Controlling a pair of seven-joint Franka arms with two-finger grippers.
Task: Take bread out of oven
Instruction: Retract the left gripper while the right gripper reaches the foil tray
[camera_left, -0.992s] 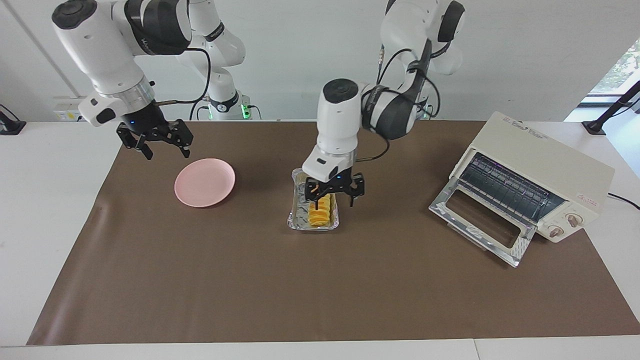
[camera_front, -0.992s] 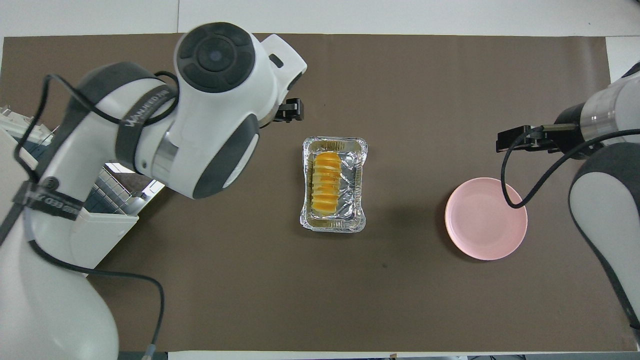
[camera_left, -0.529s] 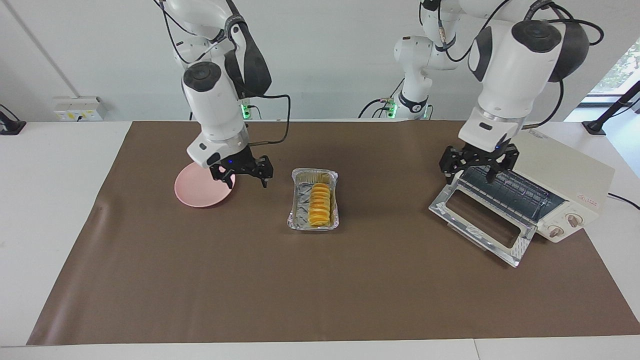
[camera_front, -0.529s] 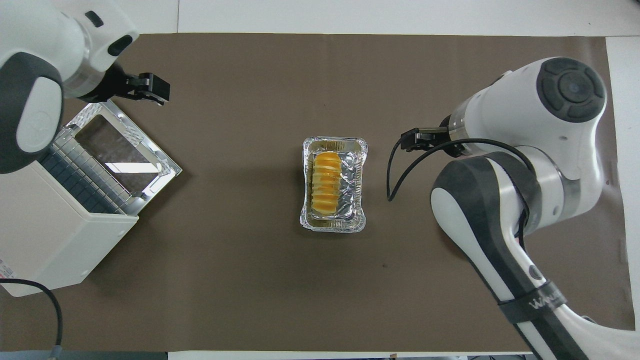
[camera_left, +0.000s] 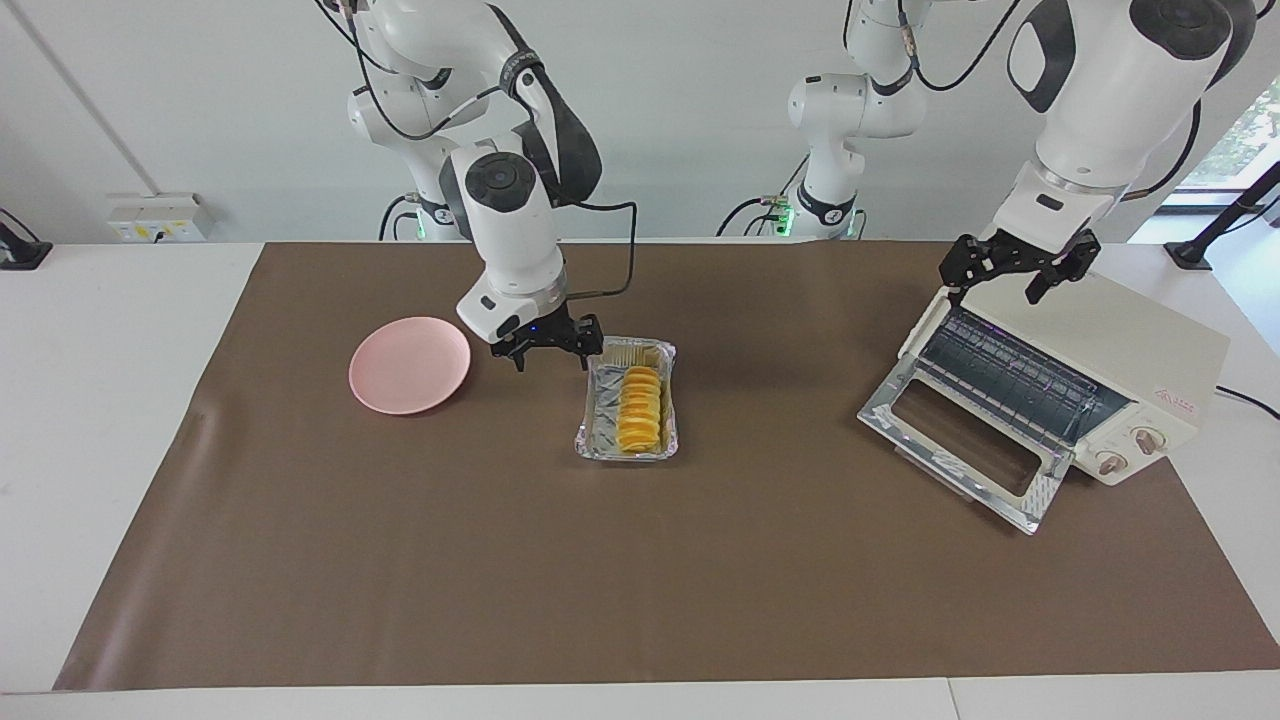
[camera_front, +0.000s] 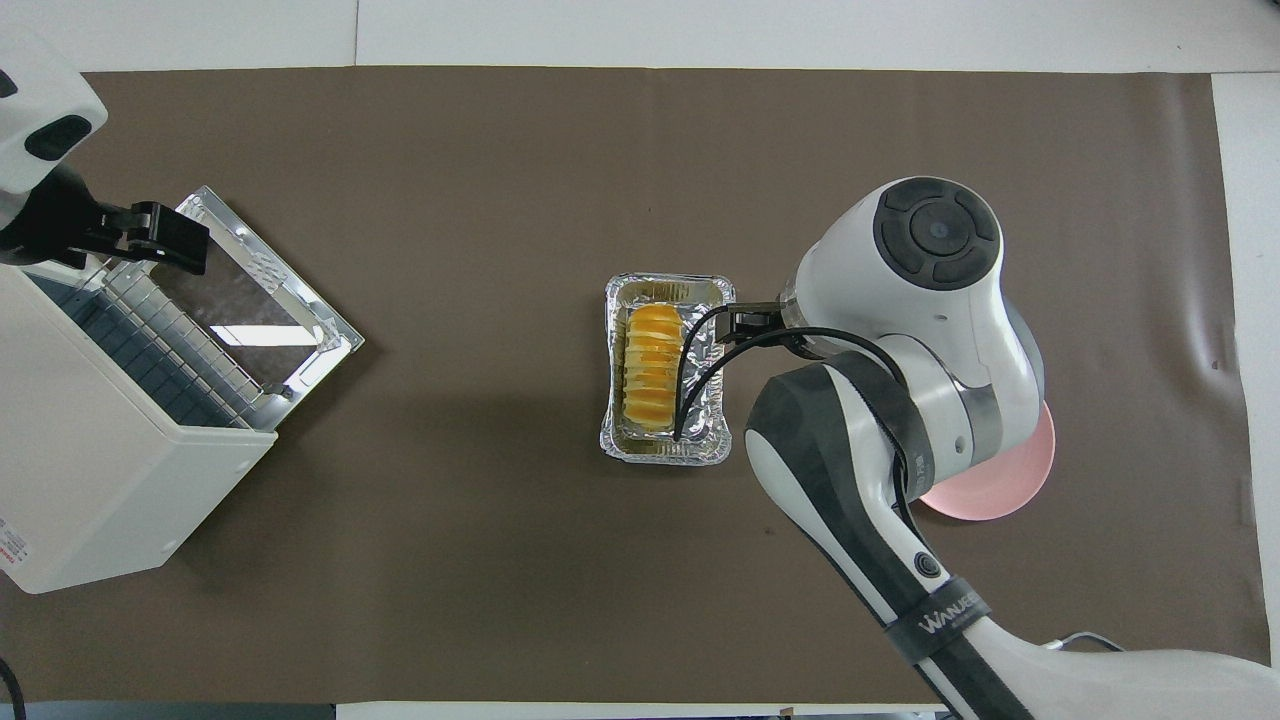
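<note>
The bread (camera_left: 640, 410) (camera_front: 652, 365), a ridged golden-yellow loaf, lies in a silver foil tray (camera_left: 598, 432) (camera_front: 716, 440) in the middle of the brown mat. The cream-white oven (camera_left: 1110, 330) (camera_front: 100, 480) stands at the left arm's end, its glass door (camera_left: 960, 440) (camera_front: 255, 300) dropped open and its wire rack bare. My right gripper (camera_left: 550, 358) (camera_front: 742, 322) hangs open and low at the tray's edge, on the side toward the pink plate, holding nothing. My left gripper (camera_left: 992, 285) (camera_front: 160, 238) is open and empty, up over the oven's top front edge.
A pink plate (camera_left: 410, 365) (camera_front: 1030, 470) lies toward the right arm's end, partly covered by the right arm in the overhead view. The brown mat (camera_left: 640, 580) spans the table, with white table around it.
The left gripper left the tray, swung to the oven and has risen over its top. The right gripper came in over the plate and now sits beside the tray. Bread and tray stayed put.
</note>
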